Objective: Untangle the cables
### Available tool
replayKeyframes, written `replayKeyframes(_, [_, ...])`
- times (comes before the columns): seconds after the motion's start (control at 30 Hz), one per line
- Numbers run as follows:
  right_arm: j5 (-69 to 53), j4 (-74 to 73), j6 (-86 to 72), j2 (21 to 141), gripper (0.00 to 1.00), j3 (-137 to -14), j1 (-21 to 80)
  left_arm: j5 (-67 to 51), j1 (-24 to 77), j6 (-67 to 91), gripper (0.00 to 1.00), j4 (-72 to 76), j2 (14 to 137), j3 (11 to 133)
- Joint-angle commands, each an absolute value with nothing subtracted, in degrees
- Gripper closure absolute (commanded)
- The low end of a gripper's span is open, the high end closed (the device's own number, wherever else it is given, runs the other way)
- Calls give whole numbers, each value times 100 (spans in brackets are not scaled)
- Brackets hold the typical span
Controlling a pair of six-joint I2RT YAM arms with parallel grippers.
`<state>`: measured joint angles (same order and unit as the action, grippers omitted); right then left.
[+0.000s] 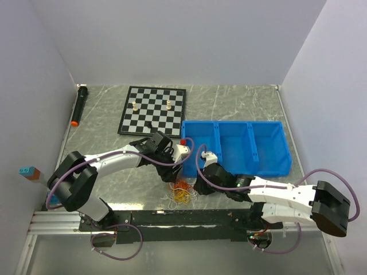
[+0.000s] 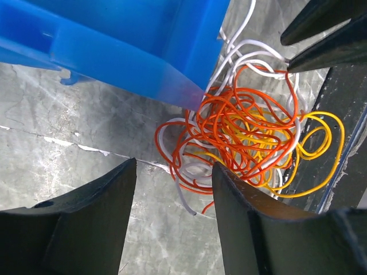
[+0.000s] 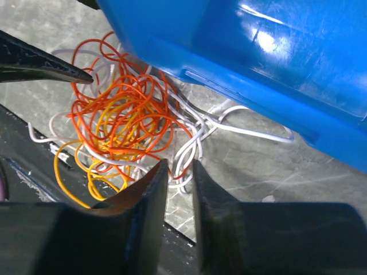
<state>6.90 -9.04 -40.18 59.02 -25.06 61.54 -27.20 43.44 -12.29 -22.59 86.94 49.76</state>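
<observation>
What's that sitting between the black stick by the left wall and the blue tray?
A chessboard carrying two pale pieces; the top camera shows it.

1. The cables [image 2: 241, 132] are orange, yellow and white.
2. The bin [image 2: 143, 57] is bright blue.
3. The chessboard [image 1: 153, 110] is black-and-white chequered.
4. The table [image 1: 103, 137] is grey, marbled with pale veins.
5. The marker [image 1: 78, 106] is black with an orange tip.

blue three-compartment bin [image 1: 269, 146] right | chessboard [image 1: 155, 114] far centre, two pale pieces [image 1: 134, 106] on it | black orange-tipped cylinder [image 1: 79, 103] far left
</observation>
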Motion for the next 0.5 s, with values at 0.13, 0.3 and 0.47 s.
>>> replayKeyframes(0.13, [747, -606, -4148, 6056, 90, -2602, 6188, -2900, 4351, -1204, 56, -2074, 8859, 4948])
replayKeyframes(0.3, [870, -1124, -4254, 5504, 100, -2505, 6240, -2646, 4351, -1257, 99, -2258, 8842, 5045])
replayKeyframes(0.47, [1142, -1967, -4464, 4739, 100, -2356, 6302, -2496, 4061, -1406, 99, -2390, 8491, 5027])
